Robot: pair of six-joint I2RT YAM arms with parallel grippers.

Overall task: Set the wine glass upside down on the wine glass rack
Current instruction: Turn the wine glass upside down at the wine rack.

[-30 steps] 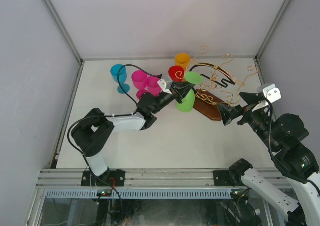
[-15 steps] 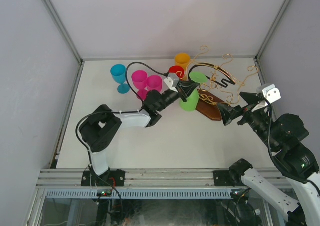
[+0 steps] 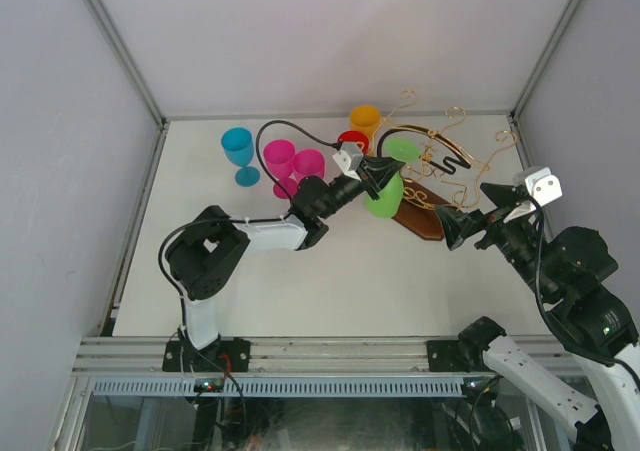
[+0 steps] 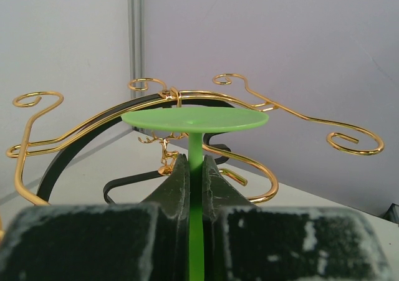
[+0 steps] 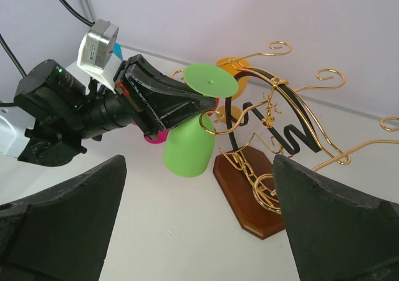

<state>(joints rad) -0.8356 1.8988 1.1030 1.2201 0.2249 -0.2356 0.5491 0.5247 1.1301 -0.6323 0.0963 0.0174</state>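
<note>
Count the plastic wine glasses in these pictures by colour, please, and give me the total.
Blue plastic wine glass: 1
Magenta plastic wine glasses: 2
Red plastic wine glass: 1
Orange plastic wine glass: 1
Green plastic wine glass: 1
Total: 6

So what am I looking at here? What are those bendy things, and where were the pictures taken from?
Those are two robot arms bolted to a white table. One picture looks down from above; the other two come from cameras on each arm's wrist. The left arm has its jaws shut on the stem of a green plastic wine glass, held upside down next to the gold wire rack on its brown wooden base. The right arm has its jaws wide open, holding nothing. A blue plastic glass, two pink glasses, a red glass and an orange glass stand further back.
</note>
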